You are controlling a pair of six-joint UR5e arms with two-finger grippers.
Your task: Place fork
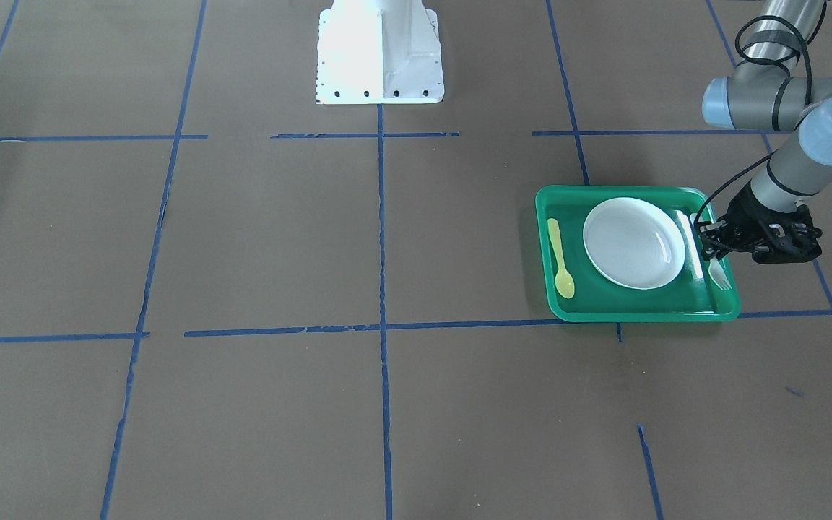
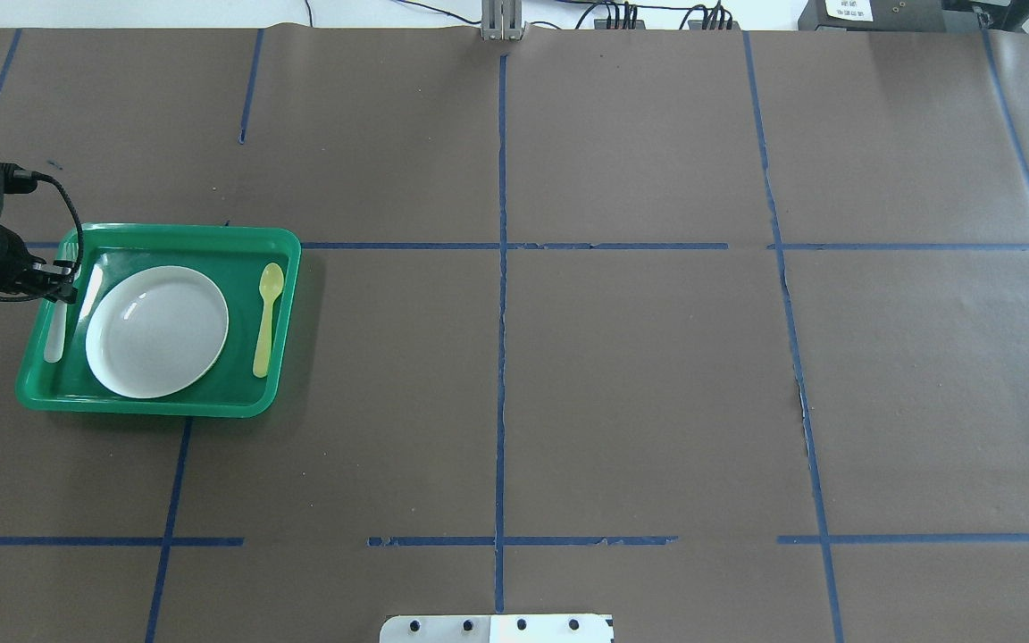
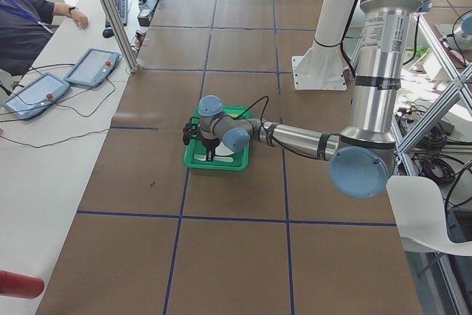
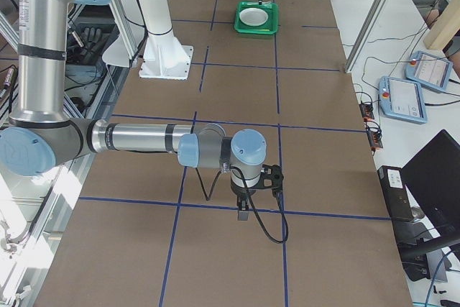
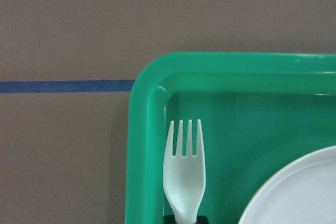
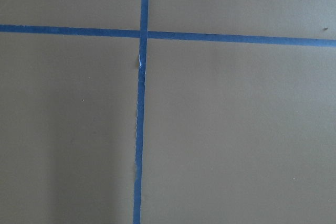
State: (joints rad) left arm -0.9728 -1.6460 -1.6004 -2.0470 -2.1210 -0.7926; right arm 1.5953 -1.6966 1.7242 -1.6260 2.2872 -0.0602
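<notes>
In the strip of tray floor between the white plate (image 2: 157,330) and the left wall of the green tray (image 5: 140,145), the fork (image 5: 184,179) lies with its long axis parallel to that wall. Its tines point away from the robot, toward the tray's far corner, and its handle runs back toward the robot's side. It looks to be resting on the tray floor, or very close to it, just beside the wall and apart from the plate's rim.

The left gripper (image 1: 708,244) is directly over the fork, at the neck where the head narrows into the handle. In the left wrist view the head and tines stick out ahead of a dark fingertip at the bottom edge. The jaws sit across the handle, at right angles to its length. They are clamped on it, with only a narrow gap between them.

The fork appears to be where it belongs, opposite the yellow spoon (image 2: 266,308) on the plate's other side. The next move is probably a release and a straight lift, which should leave the fork lying along the wall.

The right gripper (image 4: 243,210) hangs over bare table well away from the tray, far from the fork. It is empty, but whether it is open or closed cannot be told.
</notes>
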